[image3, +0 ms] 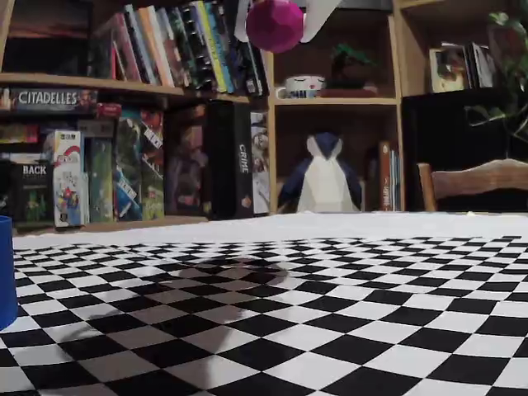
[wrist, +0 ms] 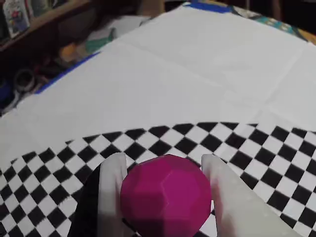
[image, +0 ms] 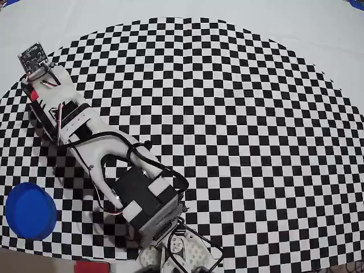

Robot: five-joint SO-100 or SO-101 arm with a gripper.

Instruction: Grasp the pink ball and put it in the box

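Going L to R in the overhead view: you've got the box (image: 29, 211) at the near-left of the worktop (image: 244, 114), sitting on the checkered cloth (image: 227, 142), empty as far as the top shows. Just right of it the arm (image: 102, 153) runs diagonally from its gripper at the far left down to its base at the near edge; the ball isn't visible from up here, prob. hidden under the arm.

Wrist view: the end effector (wrist: 165, 197) is clamped on the pink ball (wrist: 165, 197), one white finger (wrist: 112, 192) pressed on its L side, the other on its R. The ball fills the gap between them. Checkered cloth below, plain white cloth beyond.

Fixed view, low across the worktop: box edge (image3: 7, 272) at far left of frame. Ball (image3: 275, 25) is up at the top of frame, well clear of the cloth, white fingers either side. Its shadow falls on the checks below. Bookshelf (image3: 132, 107) behind, w/ books and board games; penguin figure (image3: 323, 177) to the right.
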